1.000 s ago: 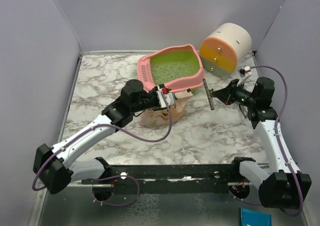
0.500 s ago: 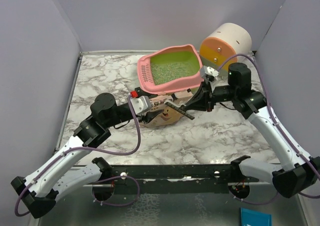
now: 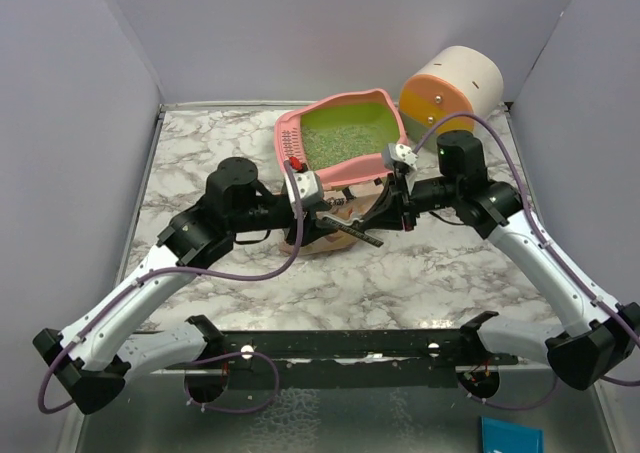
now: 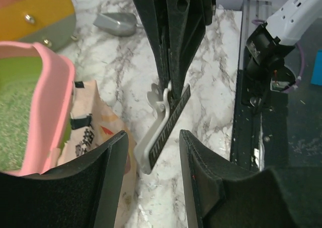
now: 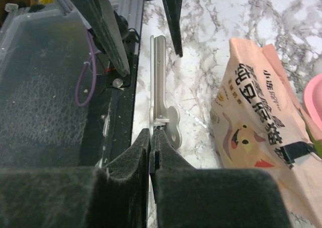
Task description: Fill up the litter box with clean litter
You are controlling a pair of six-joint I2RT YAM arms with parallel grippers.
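Left fingers (image 4: 209,182) neared clip (image 4: 163,122); pouch (image 4: 88,130) lies before litter box (image 4: 53,102).

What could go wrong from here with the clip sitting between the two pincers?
1. The right pincer is shut on only the middle of the clip, and the open left pincer merely flanks its far tip. If the right lets go before the left closes, the clip likely drops onto the table.
2. The two pincers sit very close together. A slight misalignment could make them collide or twist the clip loose.
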